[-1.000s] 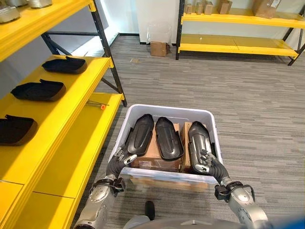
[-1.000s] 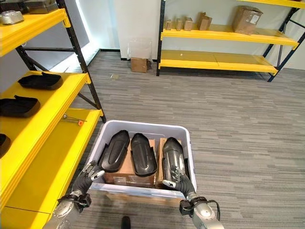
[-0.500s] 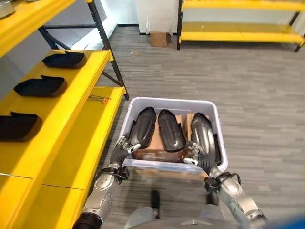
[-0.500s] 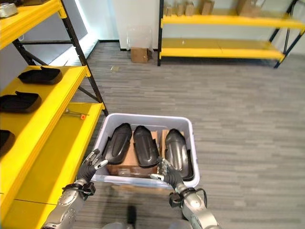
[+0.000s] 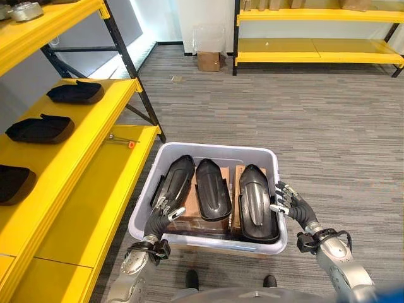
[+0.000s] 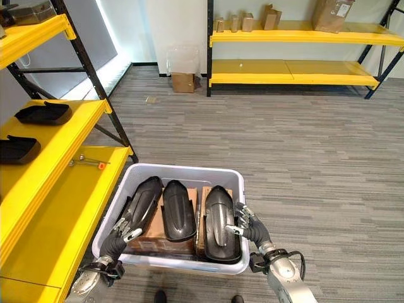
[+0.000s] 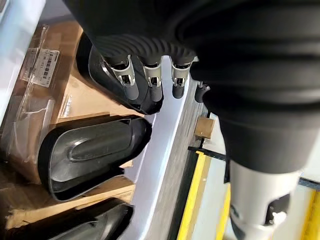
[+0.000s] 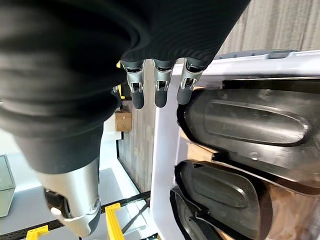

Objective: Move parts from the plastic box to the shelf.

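A pale plastic box [image 5: 208, 237] sits on the grey carpet beside the yellow shelf [image 5: 95, 183]. Inside it three black parts lie side by side on brown cardboard [image 5: 189, 201]: the left part [image 5: 175, 180], the middle part [image 5: 211, 189] and the right part [image 5: 254, 202].

The left hand [image 5: 163, 211] is at the box's near left corner. Its fingers [image 7: 129, 89] are straight and slightly spread, with the dark tips just over the near end of the left part; whether they touch it cannot be told. They pinch nothing.

The right hand [image 5: 286, 201] is at the box's right wall, just beside the right part. Its fingers [image 8: 157, 92] are loosely extended and a little apart, hanging above the rim, with the right part just past the tips. They hold nothing.

Well beyond the left hand's fingers, the shelf's middle board carries three more black parts in a row: a far one [image 5: 74, 92], a middle one [image 5: 39, 129] and a near one [image 5: 14, 183]. A small tool with an orange tip [image 5: 124, 142] lies on the lower board, near the box's far left corner. A second yellow rack [image 5: 315, 49] stands against the far wall, with a small cardboard box [image 5: 207, 61] on the floor beside it.
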You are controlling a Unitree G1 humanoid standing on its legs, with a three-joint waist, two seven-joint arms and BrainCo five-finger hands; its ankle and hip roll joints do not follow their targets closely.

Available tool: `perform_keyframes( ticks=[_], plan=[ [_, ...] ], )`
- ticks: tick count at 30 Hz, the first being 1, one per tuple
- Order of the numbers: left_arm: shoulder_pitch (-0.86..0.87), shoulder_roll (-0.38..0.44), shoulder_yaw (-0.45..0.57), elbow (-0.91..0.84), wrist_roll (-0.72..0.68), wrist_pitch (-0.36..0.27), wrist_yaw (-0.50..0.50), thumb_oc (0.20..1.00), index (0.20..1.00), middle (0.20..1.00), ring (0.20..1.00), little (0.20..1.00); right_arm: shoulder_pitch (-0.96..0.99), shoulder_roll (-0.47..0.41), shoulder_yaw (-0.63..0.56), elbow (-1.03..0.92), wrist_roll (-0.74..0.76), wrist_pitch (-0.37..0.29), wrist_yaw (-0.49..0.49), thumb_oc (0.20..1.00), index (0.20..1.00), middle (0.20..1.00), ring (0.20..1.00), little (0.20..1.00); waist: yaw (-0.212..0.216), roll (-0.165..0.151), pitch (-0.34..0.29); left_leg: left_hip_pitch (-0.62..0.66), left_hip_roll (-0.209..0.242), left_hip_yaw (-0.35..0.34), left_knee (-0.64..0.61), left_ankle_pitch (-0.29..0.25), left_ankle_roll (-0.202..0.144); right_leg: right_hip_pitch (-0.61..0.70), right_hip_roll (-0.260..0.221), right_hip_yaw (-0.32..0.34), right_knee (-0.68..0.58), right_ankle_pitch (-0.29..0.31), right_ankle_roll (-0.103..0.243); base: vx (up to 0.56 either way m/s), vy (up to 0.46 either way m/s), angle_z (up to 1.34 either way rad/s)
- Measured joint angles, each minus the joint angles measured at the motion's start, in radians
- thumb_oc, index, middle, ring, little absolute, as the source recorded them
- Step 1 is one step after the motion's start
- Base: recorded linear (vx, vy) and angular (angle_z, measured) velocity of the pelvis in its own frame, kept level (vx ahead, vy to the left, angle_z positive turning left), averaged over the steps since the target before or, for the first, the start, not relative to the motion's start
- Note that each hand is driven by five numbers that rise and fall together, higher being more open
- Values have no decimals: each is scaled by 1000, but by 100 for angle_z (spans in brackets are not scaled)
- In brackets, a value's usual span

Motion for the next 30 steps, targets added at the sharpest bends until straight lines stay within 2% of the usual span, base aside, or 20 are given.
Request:
perform_keyframes(
  ticks=[4, 10, 11, 13, 14, 18, 20, 30],
  plan=[
    [-59, 4, 21, -118, -38, -26, 0, 1000, 1000, 1000, 1000, 1000, -115, -5, -6, -37, -2, -39, -27, 1000, 1000, 1000, 1000, 1000, 7, 14, 30, -64, -3, 10, 6, 31, -5, -68, -1, 10, 4, 33, -5, -116, 12, -10],
    [-250, 13, -24, -227, -68, -73, 13, 1000, 1000, 1000, 1000, 1000, -380, 8, 71, 55, -38, -58, -117, 1000, 1000, 1000, 1000, 1000, 11, 16, 147, -176, -13, 17, 6, 67, 0, -192, -3, 33, 4, 75, -3, -159, 15, -10],
    [-295, 13, -48, -242, -70, -81, 16, 1000, 1000, 1000, 1000, 1000, -444, 20, 73, 89, -38, -59, -151, 1000, 1000, 1000, 1000, 1000, 24, 14, 196, -203, -15, 34, 7, 75, 1, -230, -5, 53, 5, 90, -4, -116, 12, -20],
    [-323, 13, -59, -242, -85, -86, 29, 1000, 1000, 1000, 1000, 1000, -470, 34, 75, 99, -39, -61, -181, 1000, 1000, 1000, 1000, 1000, 32, 13, 238, -212, -16, 39, 10, 77, 1, -241, -6, 55, 5, 96, -3, -84, 23, -12],
    [-338, 21, -79, -243, -108, -94, 46, 1000, 1000, 1000, 1000, 1000, -499, 57, 74, 136, -38, -66, -208, 1000, 1000, 1000, 1000, 1000, 32, 12, 278, -215, -16, 38, 13, 77, 1, -241, -6, 55, 5, 96, -3, -76, 26, -3],
    [-392, 40, -165, -245, -120, -99, 55, 1000, 1000, 1000, 1000, 1000, -600, 97, 90, 288, -38, -67, -276, 1000, 1000, 1000, 1000, 1000, 39, 17, 346, -251, -29, 41, 32, 77, 2, -279, -18, 61, 22, 95, -2, -87, 29, 1],
    [-413, 44, -178, -245, -137, -98, 55, 1000, 1000, 1000, 1000, 1000, -630, 98, 87, 309, -38, -66, -301, 1000, 1000, 1000, 1000, 1000, 39, 34, 399, -255, -37, 41, 35, 73, 7, -282, -30, 63, 28, 94, 0, -57, 24, 5],
    [-421, 43, -177, -254, -155, -112, 92, 1000, 1000, 1000, 1000, 1000, -697, 90, 64, 362, -59, -67, -377, 1000, 1000, 1000, 1000, 1000, 50, 41, 411, -297, -57, 51, 49, 72, 19, -336, -50, 78, 45, 97, 11, -36, 9, -2]
  ],
)
